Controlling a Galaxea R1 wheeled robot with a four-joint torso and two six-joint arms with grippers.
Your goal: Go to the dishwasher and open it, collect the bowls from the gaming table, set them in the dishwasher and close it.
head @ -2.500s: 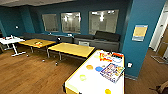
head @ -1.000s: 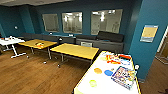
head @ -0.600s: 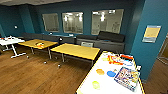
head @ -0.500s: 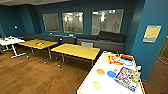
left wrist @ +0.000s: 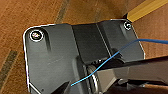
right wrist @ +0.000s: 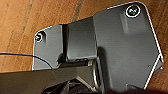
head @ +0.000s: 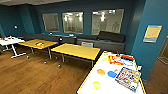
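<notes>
Gaming table [head: 110, 86]: a long white-topped table is seen at the lower right of the head view, near the teal wall.
Bowls: an orange bowl [head: 101, 72], a blue bowl [head: 112, 74] and a green bowl [head: 96, 85] are set apart on the white top, just beside a colourful board game [head: 128, 78].
Handling: the bowls are judged light, rigid and smooth, so likely slippery; breakability cannot be told.
Hold: the rim is judged the best place to be pinched, one wall between the fingers.
Jaws: whether either gripper is open or closed cannot be told; wood floor [left wrist: 30, 15] is seen beneath both wrists.
Surroundings: yellow-topped tables [head: 77, 50] are seen well apart from the bowls.
</notes>
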